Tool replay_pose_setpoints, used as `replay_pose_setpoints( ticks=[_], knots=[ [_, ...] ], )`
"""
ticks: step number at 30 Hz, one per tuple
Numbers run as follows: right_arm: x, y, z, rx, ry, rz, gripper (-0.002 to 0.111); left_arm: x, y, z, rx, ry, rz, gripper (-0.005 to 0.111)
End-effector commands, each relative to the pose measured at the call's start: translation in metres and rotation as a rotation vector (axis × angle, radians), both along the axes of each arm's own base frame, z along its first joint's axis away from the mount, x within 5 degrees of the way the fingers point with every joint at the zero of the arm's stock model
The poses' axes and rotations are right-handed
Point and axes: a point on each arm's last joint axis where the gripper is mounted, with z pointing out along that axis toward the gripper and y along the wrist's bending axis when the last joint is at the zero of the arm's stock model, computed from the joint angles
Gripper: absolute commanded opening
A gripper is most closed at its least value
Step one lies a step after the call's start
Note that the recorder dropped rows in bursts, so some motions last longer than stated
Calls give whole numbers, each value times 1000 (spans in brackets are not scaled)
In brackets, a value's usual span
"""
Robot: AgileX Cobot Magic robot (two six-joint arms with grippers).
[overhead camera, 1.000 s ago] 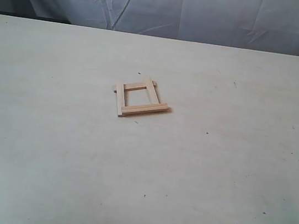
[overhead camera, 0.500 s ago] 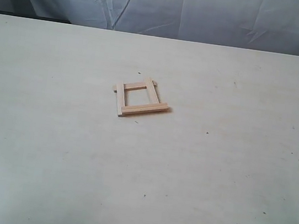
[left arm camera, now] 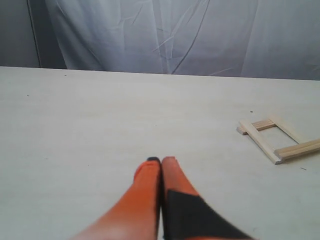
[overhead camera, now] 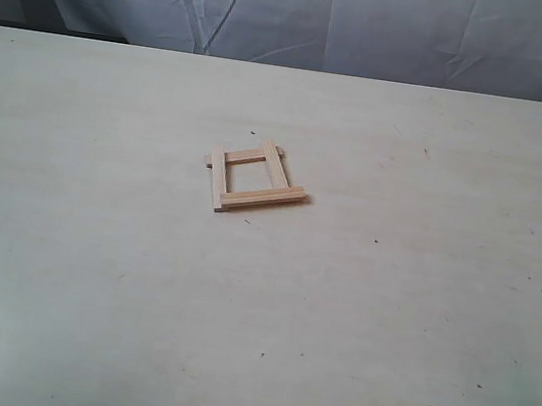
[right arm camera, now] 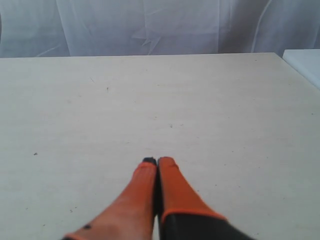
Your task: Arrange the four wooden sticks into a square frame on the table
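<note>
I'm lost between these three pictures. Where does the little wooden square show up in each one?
Exterior view: the square frame lies just left of the table's middle.
Left wrist view: the square frame sits ahead of the shut left hand, off to one side, cut by the picture's edge.
Right wrist view: not in it.
Shared landmark: the white cloth backdrop behind the table.

We see four pale wooden sticks point(overhead camera: 218, 177) lying flat on the cream table point(overhead camera: 383, 340), a little left of the middle and toward the far side. They form a small square frame point(overhead camera: 261, 199), slightly turned, with the ends sticking out at the corners. The near stick seems to rest on the two side ones.
</note>
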Motion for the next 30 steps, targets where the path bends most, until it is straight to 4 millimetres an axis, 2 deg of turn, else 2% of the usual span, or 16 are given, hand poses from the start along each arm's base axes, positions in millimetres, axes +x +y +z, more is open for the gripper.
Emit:
replay_pose_setpoints(
  ticks=[1, 30],
  knots=[
    [0, 0, 1, 0, -18, -4, 1, 0, 1, 0, -5, -15, 4, 0],
    [0, 0, 1, 1, -18, -5, 1, 0, 1, 0, 11, -15, 5, 0]
  ],
)
